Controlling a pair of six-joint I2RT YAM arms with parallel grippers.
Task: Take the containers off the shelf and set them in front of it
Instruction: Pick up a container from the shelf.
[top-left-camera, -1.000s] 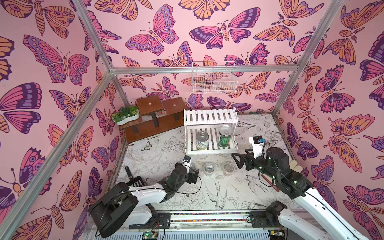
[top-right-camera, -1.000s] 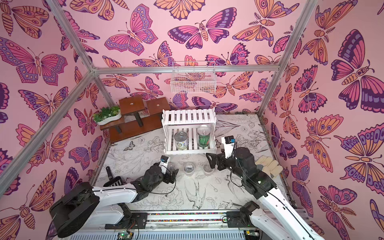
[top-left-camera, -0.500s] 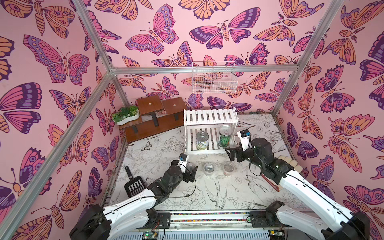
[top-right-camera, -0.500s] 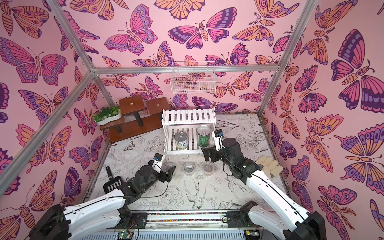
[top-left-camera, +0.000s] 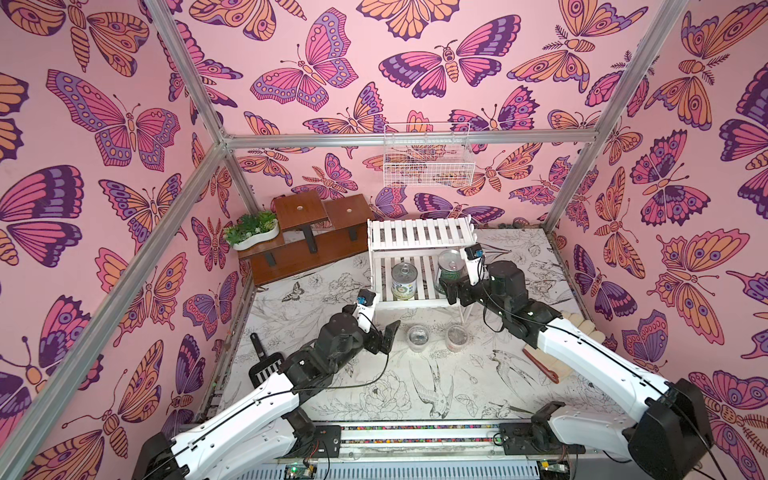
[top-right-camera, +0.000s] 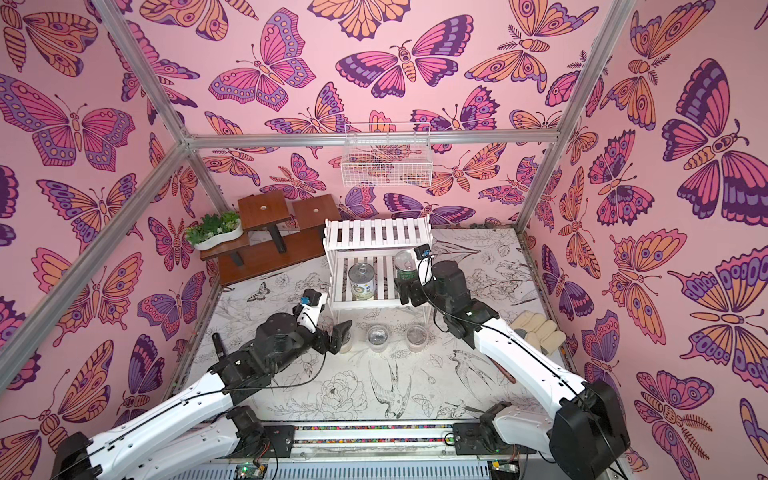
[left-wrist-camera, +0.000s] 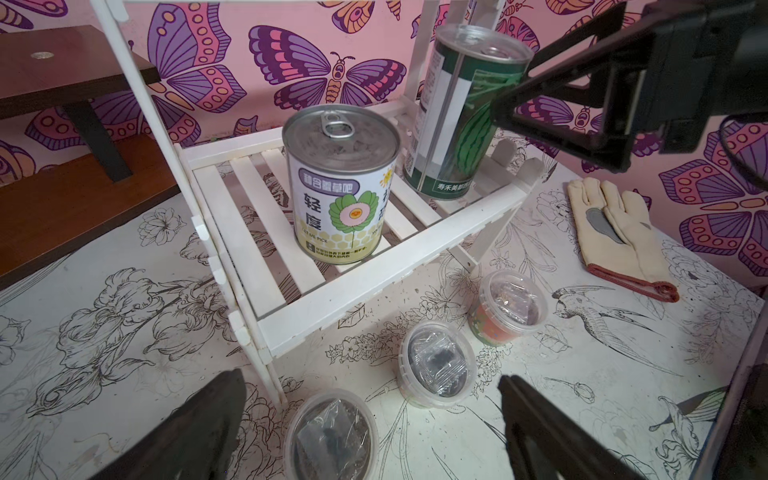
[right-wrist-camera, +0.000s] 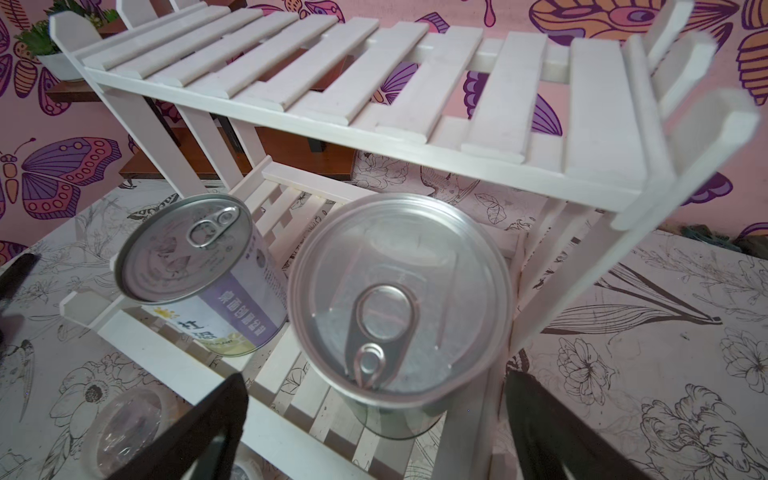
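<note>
The right gripper (right-wrist-camera: 376, 380), jaws wide and empty, is just in front of the watermelon can (left-wrist-camera: 461, 124), which stands on the lower tier of the shelf (top-left-camera: 419, 235), right side. It should push in level beneath the top slats (right-wrist-camera: 374, 83), centre the can, then squeeze its mid-body.

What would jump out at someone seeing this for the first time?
The pink butterfly wallpaper on every wall. Then the white shelf at the back, two cans on its lower tier, with the open right gripper at the watermelon can. Three clear cups stand before the shelf.
</note>
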